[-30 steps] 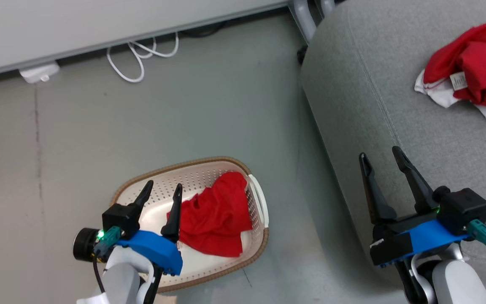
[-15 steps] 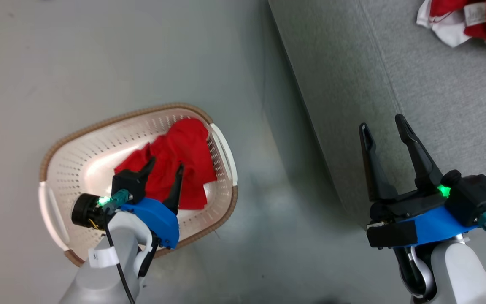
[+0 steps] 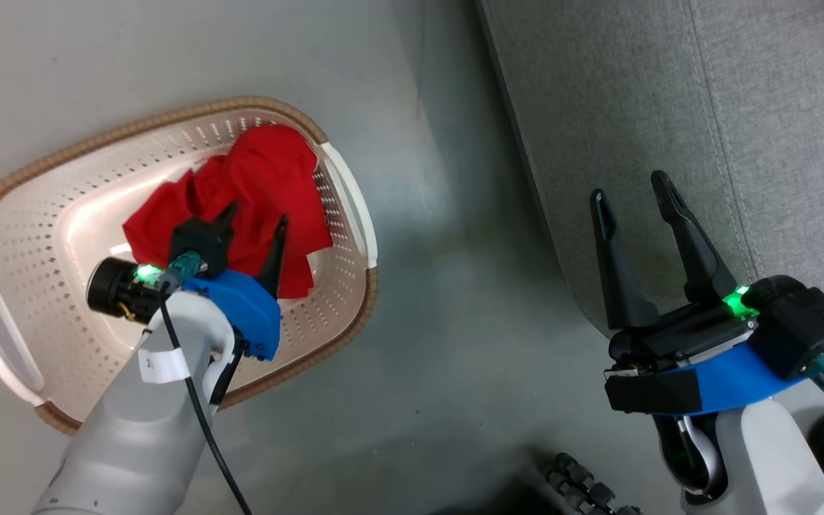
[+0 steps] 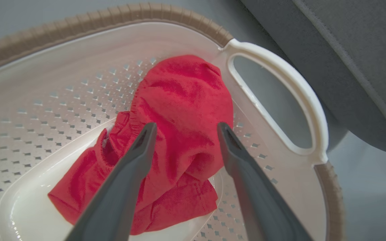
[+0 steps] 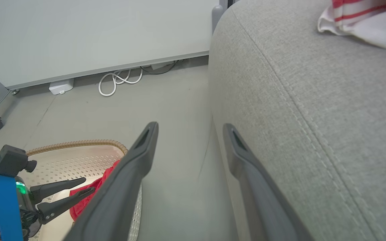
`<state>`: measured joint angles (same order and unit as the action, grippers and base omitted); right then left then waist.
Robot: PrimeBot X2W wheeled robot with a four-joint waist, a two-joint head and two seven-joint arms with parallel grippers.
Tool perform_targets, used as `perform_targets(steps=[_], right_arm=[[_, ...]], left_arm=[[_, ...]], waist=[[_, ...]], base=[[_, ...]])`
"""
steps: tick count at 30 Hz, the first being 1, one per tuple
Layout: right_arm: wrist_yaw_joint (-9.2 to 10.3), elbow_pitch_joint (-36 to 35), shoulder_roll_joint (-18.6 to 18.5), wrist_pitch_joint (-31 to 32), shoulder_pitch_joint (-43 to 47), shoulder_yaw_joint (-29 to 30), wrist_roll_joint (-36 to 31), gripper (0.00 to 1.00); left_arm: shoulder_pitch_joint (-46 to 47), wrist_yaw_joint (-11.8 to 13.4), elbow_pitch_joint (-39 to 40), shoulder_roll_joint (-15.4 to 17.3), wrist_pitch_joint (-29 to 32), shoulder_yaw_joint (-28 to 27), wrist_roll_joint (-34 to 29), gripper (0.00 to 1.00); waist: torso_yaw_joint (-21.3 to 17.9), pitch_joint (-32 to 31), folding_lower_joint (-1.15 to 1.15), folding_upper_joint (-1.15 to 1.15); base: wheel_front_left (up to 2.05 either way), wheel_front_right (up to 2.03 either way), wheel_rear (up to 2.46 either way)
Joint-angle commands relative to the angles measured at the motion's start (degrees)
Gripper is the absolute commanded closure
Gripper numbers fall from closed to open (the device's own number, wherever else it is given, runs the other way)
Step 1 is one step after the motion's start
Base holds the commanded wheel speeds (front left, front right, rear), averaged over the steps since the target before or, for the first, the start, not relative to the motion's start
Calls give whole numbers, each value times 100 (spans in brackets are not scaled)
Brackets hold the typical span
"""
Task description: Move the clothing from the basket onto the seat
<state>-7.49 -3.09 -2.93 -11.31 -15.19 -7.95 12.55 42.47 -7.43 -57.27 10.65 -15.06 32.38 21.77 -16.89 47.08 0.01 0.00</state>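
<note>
Your left pincer (image 3: 256,214) has travelled from the near side of the basket (image 3: 133,130) to a spot right over the red garment (image 3: 262,164). Much of the shift in the head view is the camera tipping downward, not the basket sliding on the floor. The fingers are spread as wide as they go and grip nothing. In the left wrist view they straddle the raised hump of cloth, one tip on either side. You cannot tell from these views whether the tips already press into the fabric.

That garment lies bunched against the basket's wall at the end nearest the seat (image 3: 634,86), just beside the white handle (image 4: 246,46).

Your right pincer (image 3: 629,186) has come down over the seat's rounded front edge, equally wide and empty. The other garment (image 5: 360,25) already lies on the seat, towards its far end.

So one piece looks delivered and one remains. The reach looks lined up, and the next step is probably to lower and close on the hump.
</note>
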Motion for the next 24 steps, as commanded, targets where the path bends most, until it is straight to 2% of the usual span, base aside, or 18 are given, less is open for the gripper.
perform_targets(steps=[1, 8, 13, 19, 24], right_arm=[[-1, 9, 6, -60, -91, -27, 42, 0], [-1, 96, 7, -193, -194, -182, 183, 0], [-1, 137, 6, -254, -268, -292, 266, 0], [-1, 163, 7, -322, -312, -374, 355, 0], [-1, 116, 7, -343, -205, -330, 352, 0]], left_arm=[[167, -4, 12, 15, -17, 76, 63, 0], [363, -4, 18, 110, 119, 684, 627, 0], [482, -4, -73, 304, 299, 1141, 941, 0], [712, -4, -349, 504, 311, 1551, 964, 0], [914, 38, -735, 417, 190, 1605, 886, 0]], waist=[[-63, 157, -1, 0], [-131, 416, -1, 0], [-215, 584, -1, 0], [-285, 725, -1, 0], [-278, 765, -1, 0]], base=[[0, 0, 0], [0, 0, 0], [0, 0, 0], [0, 0, 0], [0, 0, 0]])
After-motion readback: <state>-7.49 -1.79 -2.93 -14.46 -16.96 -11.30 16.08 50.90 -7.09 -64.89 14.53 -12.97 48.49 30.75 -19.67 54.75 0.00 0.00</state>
